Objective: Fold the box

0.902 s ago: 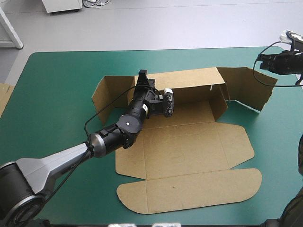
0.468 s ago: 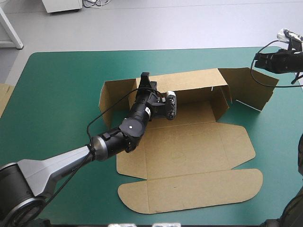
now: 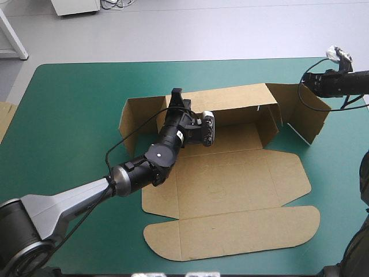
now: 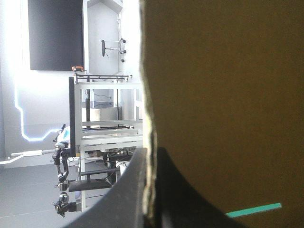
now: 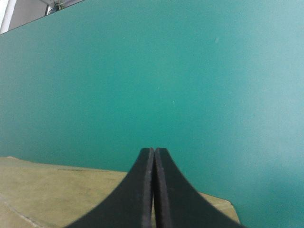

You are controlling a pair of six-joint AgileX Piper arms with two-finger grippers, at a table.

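Note:
The brown box [image 3: 230, 184] lies open in the middle of the table, its base and long front lid flap [image 3: 230, 232] flat. Its back wall [image 3: 236, 104] stands raised. My left gripper [image 3: 176, 94] sits on that wall's top edge near its left end. In the left wrist view the left gripper [image 4: 151, 164] is shut on the box, with the board's [image 4: 228, 95] pale edge between the black fingers. My right gripper [image 3: 304, 84] is at the top edge of the right end flap [image 3: 302, 112]. In the right wrist view the right gripper [image 5: 153, 152] is shut, with board [image 5: 57, 190] just under it.
A left end flap [image 3: 138, 118] stands up beside the left arm. More brown board [image 3: 4, 118] shows at the table's left edge. The teal-green cover [image 3: 75, 115] is bare to the left of the box and along the far edge.
The right gripper has moved left toward the box, and the right end flap has swung inward with it. The left gripper has stayed almost still on the back wall.

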